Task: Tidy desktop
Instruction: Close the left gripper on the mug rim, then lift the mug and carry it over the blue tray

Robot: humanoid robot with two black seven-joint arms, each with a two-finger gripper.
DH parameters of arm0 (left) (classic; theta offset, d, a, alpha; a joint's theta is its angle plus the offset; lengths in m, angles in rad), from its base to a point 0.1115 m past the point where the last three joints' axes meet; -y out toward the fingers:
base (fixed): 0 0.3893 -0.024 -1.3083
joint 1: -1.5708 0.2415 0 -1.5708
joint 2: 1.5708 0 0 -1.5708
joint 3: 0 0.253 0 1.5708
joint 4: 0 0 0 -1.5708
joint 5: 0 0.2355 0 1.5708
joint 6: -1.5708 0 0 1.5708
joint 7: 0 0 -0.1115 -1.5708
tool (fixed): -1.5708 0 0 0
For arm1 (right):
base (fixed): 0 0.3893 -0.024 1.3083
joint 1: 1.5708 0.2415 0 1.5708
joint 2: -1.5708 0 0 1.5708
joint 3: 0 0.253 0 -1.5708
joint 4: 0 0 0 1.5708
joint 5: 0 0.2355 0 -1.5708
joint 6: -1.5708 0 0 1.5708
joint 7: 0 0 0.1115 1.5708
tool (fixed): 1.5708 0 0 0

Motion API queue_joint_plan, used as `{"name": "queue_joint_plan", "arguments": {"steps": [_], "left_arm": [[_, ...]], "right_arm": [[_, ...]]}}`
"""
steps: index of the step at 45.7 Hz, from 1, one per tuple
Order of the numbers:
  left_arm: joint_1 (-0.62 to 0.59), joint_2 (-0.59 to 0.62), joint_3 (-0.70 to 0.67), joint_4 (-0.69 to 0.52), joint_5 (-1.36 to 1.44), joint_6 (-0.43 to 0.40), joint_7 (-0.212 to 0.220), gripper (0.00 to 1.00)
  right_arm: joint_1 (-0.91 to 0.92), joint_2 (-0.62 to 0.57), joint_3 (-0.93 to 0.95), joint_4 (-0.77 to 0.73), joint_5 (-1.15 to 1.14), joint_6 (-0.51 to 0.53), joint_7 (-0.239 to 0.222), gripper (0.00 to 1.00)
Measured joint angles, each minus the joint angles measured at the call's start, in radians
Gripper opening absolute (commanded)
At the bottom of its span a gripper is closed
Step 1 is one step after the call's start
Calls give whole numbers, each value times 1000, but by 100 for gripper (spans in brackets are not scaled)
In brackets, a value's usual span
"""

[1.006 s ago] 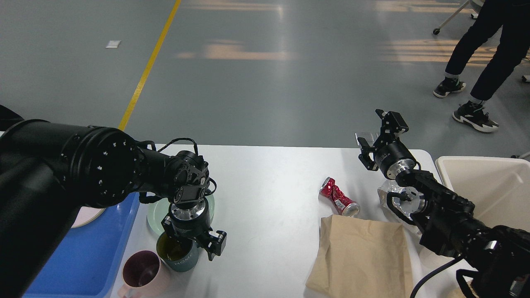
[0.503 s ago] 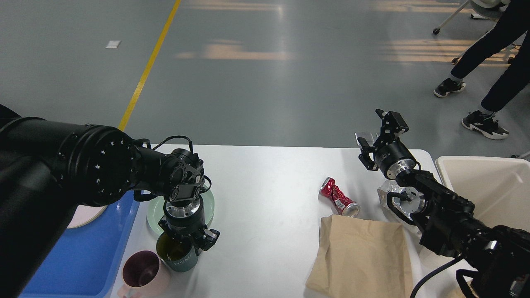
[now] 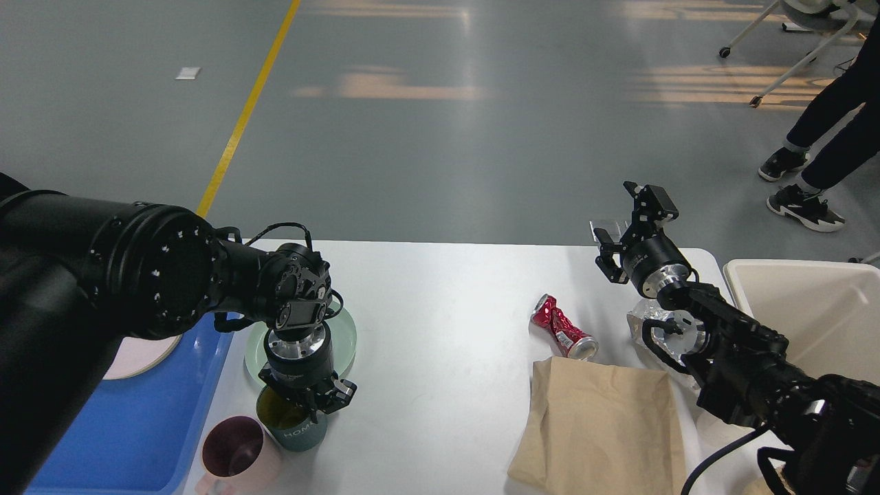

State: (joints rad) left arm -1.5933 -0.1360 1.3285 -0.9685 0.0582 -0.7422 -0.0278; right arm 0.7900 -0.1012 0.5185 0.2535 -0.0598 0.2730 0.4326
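Observation:
The white desktop (image 3: pixel 447 289) carries dishes on its left and litter on its right. A teal mug (image 3: pixel 292 426) stands near the front left, beside a pink mug (image 3: pixel 237 455). My left gripper (image 3: pixel 311 407) reaches down from above and is shut on the teal mug's right rim. A pale green plate (image 3: pixel 347 328) lies just behind, partly hidden by my wrist. A crushed red can (image 3: pixel 562 328), a brown paper bag (image 3: pixel 605 419) and a crumpled clear plastic bottle lie to the right. My right gripper (image 3: pixel 622 216) hangs open and empty above the far right corner.
A blue tray (image 3: pixel 151 426) with a pale plate (image 3: pixel 141 357) on it sits at the desktop's left edge. A beige bin (image 3: pixel 811 309) stands off the right edge. A person's legs (image 3: pixel 818 148) are on the grey floor at the far right.
My left gripper's fingers closed from partly open onto the teal mug's rim while the wrist shifted left, nudging the mug slightly left. The right arm stayed still. The person walked right.

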Motion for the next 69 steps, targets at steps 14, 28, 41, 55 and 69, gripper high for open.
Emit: {"name": "queue_joint_plan", "arguments": {"steps": [14, 28, 41, 55, 69], "left_arm": [[-41, 6, -9, 1, -65, -93, -7, 0], [-136, 46, -43, -1, -125, -208, -10, 0], [-294, 107, -101, -20, -151, -218, -12, 0], [-460, 163, -125, -143, -152, -218, -12, 0], [-640, 225, -118, -322, -152, -218, -9, 0]], "right_arm": [[0, 0, 0, 0, 0, 0, 0, 100], [0, 0, 0, 1, 0, 0, 0, 100], [0, 0, 0, 1, 0, 0, 0, 100], [0, 0, 0, 1, 0, 0, 0, 100], [0, 0, 0, 0, 0, 0, 0, 100]]}}
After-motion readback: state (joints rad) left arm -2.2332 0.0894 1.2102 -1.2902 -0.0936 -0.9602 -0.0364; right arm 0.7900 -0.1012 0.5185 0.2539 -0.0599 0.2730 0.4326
